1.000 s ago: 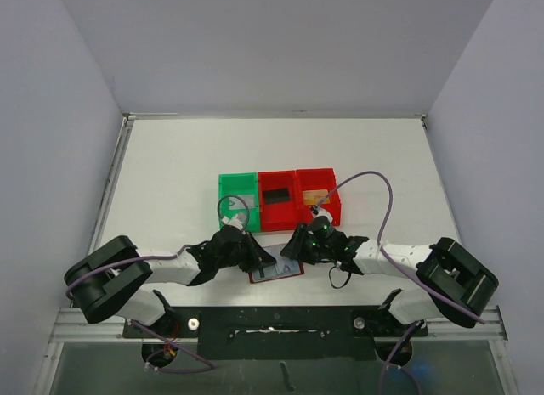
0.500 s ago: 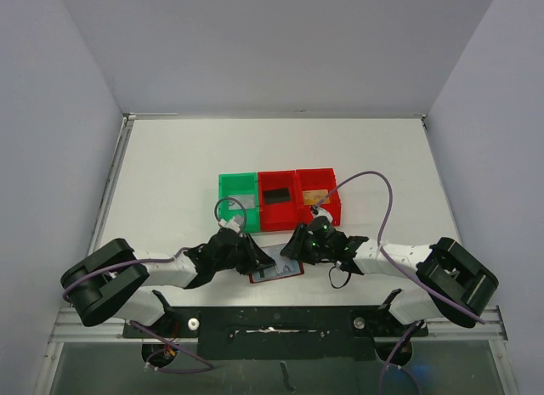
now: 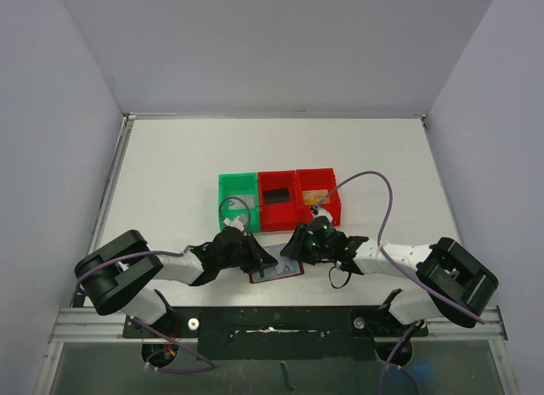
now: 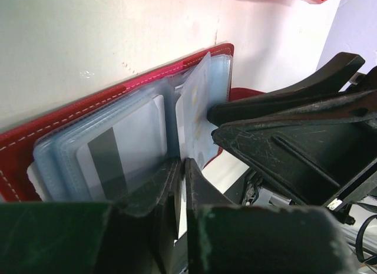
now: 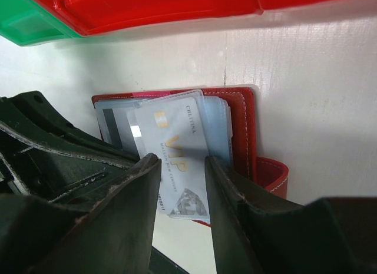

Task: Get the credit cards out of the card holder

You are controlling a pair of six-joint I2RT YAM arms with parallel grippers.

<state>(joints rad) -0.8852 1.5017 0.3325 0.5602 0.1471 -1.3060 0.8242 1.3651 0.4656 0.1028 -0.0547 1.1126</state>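
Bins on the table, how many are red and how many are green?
Red bins: 2
Green bin: 1
Total: 3

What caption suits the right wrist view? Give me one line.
Right tool straddles a silver VIP card poking from the open red card holder.

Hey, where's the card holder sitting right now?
In the top view the card holder lies open on the table close to the near edge, about mid-width, between the left arm and right arm, just nearer than the middle red bin.
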